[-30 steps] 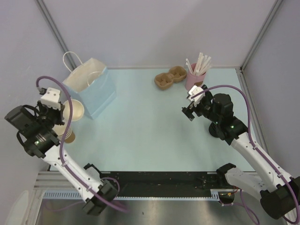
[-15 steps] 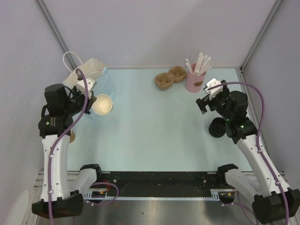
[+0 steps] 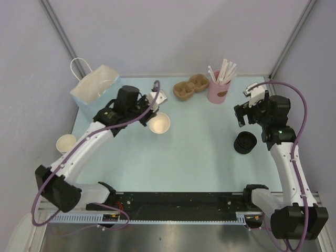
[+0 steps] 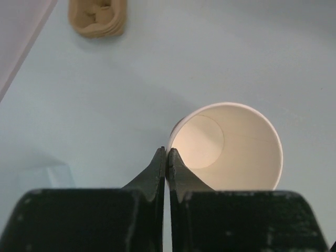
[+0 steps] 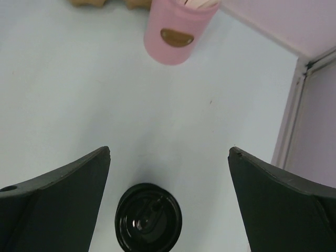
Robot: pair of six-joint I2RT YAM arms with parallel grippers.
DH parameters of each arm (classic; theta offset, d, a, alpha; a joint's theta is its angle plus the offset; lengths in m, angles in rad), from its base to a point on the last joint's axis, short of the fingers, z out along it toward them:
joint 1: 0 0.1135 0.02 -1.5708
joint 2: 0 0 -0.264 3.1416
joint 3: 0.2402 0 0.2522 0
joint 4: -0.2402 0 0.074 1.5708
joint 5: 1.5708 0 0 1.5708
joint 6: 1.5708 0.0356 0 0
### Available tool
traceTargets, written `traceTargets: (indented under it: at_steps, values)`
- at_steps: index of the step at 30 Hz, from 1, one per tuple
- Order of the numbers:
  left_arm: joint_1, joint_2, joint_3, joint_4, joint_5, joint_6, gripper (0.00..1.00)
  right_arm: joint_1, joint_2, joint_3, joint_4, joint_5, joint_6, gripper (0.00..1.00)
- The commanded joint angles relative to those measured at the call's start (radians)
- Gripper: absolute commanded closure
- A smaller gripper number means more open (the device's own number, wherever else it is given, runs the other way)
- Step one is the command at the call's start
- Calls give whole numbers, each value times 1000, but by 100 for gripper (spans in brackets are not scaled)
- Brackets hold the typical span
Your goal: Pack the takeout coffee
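Black lid point(image 5: 148, 217) lies on the table point(image 3: 199, 157) at near right, below the right end effector point(image 5: 169, 150), whose jaws stand wide and hold nothing. Left of centre, the left end effector point(image 4: 166, 155) pinches the rim of the lidless paper cup point(image 4: 226, 147). Farther back stand the pink cup point(image 3: 218, 90), pulp carrier point(image 3: 190, 87) and paper bag point(image 3: 97, 89).

Open cup point(image 3: 158, 123) (cream inside), black lid point(image 3: 245, 142) apart.
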Motion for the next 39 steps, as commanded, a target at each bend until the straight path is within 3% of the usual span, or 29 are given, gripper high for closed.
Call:
traceTargets:
  at_steps: [1, 5, 14, 20, 31, 39]
  values:
    - [-107, 120, 6, 137, -27, -49, 100, -2, 23, 27, -127, 10, -23, 0]
    - [-165, 227, -5, 219, 19, -70, 100, -2, 38, 5, -162, -9, -44, 2]
    - [-179, 402, 10, 303, 90, -106, 100, 61, 127, -4, -296, 13, -146, 8]
    - [-181, 458, -2, 367, 85, -141, 99, 59, 149, -4, -360, 4, -196, 22]
    - [-181, 544, 16, 403, 68, -169, 94, 49, 179, -12, -462, -10, -270, 30]
    - [-182, 528, 33, 391, 64, -175, 83, 50, 221, -27, -465, 28, -284, 41]
